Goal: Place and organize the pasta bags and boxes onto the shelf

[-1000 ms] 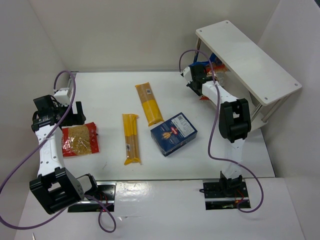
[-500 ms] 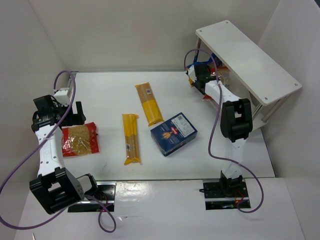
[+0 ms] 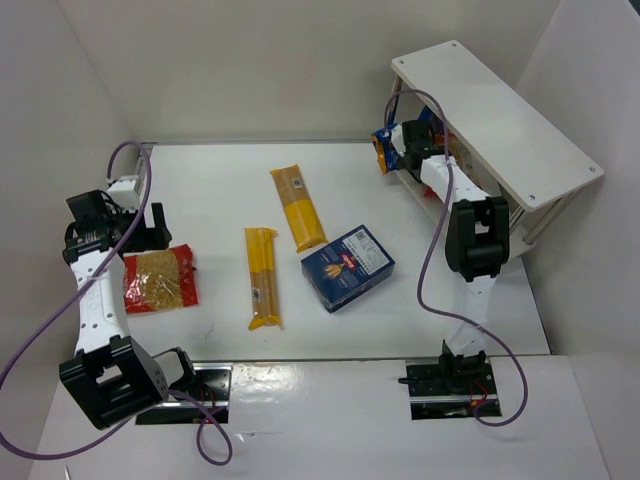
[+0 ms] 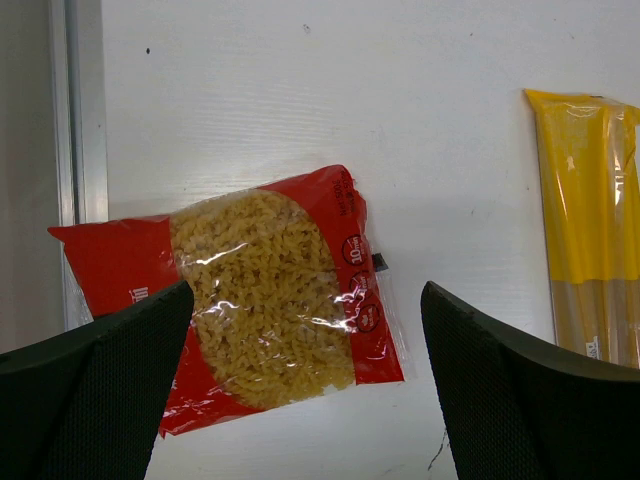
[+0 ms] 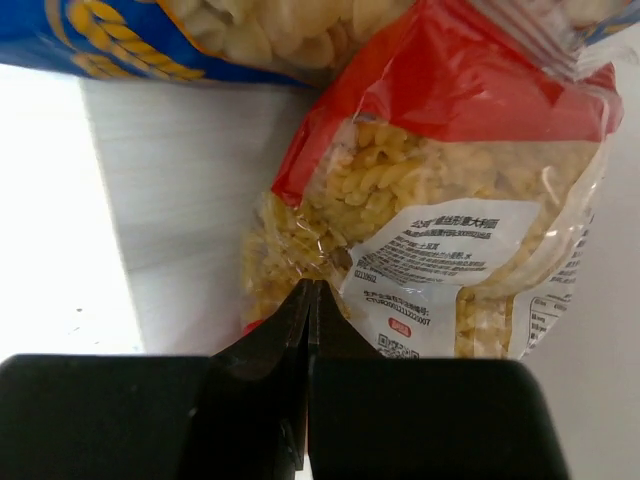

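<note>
Four packages lie on the counter (image 3: 230, 190): carton (image 3: 347, 267), two spaghetti packs (image 3: 263, 277), and red-edged bag (image 4: 265, 300) at far left. The left tool (image 4: 308, 290) is spread directly above that bag, whose long axis runs along the finger gap, so a wrist turn is likely needed. The right tool (image 5: 312, 290) is pressed together, tips against a second red-edged bag (image 5: 440, 200) on the lower board of the shelf (image 3: 500, 110).

My right claw (image 5: 312, 292), fingers pressed together, reaches in at the end of the shelf (image 3: 500, 110). A red-edged bag (image 5: 450, 180) and a blue-edged bag (image 5: 120, 40) block the way straight ahead. My left claw (image 4: 305, 290) hangs spread wide over a second red bag (image 4: 260, 290), with bare bench (image 4: 400, 100) running right to a spaghetti pack (image 4: 585, 200).
</note>
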### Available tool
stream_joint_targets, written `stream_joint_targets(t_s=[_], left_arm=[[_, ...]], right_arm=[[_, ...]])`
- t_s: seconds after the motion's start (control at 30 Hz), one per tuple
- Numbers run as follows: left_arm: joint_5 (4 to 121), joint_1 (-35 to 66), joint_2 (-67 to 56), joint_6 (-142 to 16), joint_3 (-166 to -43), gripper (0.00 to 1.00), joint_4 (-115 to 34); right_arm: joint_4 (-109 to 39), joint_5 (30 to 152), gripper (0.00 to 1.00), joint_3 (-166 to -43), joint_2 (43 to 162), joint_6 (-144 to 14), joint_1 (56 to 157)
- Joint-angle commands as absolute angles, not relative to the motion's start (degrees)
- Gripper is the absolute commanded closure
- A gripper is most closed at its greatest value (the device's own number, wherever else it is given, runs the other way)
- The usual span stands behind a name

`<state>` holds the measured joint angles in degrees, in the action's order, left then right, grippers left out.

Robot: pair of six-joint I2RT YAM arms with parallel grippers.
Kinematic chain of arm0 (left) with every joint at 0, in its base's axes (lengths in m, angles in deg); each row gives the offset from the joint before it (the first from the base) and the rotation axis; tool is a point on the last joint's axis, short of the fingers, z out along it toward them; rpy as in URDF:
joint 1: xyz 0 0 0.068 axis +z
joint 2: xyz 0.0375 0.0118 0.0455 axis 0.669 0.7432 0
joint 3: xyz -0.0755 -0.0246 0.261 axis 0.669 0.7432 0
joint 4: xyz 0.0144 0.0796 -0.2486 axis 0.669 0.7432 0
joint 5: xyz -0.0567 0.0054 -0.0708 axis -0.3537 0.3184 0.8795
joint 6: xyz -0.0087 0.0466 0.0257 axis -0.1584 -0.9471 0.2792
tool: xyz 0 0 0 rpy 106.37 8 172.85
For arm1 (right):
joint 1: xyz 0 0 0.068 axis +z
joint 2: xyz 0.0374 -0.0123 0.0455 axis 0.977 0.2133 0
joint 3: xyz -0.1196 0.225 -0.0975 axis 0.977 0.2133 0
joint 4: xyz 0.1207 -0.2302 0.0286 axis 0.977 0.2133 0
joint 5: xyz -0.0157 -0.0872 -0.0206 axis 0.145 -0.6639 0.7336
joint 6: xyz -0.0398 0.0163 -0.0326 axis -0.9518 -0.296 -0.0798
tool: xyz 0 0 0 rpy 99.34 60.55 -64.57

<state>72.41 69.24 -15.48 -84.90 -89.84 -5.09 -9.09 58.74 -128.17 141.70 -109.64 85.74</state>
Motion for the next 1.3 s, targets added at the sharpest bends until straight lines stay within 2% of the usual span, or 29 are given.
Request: stream_joint_targets(t_s=[0.0,0.23,0.37,0.43,0.53,0.57,0.67,0.93,1.27], left_arm=[[73.9,69.6,-17.2,-84.4,-89.7,0.00,-5.4],[73.9,69.6,-17.2,-84.4,-89.7,0.00,-5.4],[73.9,69.6,-17.2,-84.4,-89.7,0.00,-5.4],[73.9,69.6,-17.2,-84.4,-89.7,0.00,-5.9],[73.3,69.6,-17.2,-84.4,-89.1,0.00,-5.9],[73.2,69.6,-17.2,-84.4,-89.1,0.00,-5.9],[72.0,69.6,-17.7,-83.9,-89.1,0.00,-5.9],[69.5,69.6,-20.5,-83.9,-88.6,0.00,-4.6],[68.0,69.6,-18.1,-83.9,-88.1,0.00,-6.6]], right_arm=[[-6.9,62.5,1.00,-132.3,139.8,-106.7,86.8],[0.8,78.6,1.00,-129.5,130.1,-106.7,96.2],[6.6,94.6,1.00,-128.9,126.1,-107.2,101.8],[9.0,100.4,0.94,-128.9,126.1,-105.6,102.8],[11.2,109.0,0.48,-128.3,126.1,-104.3,104.5],[11.7,111.7,0.27,-126.9,126.1,-104.2,105.0],[11.7,113.9,0.09,-122.8,125.5,-103.5,105.0],[11.7,114.7,0.00,-113.1,120.7,-99.7,104.4],[10.6,113.7,0.00,-113.7,121.9,-98.6,104.4]])
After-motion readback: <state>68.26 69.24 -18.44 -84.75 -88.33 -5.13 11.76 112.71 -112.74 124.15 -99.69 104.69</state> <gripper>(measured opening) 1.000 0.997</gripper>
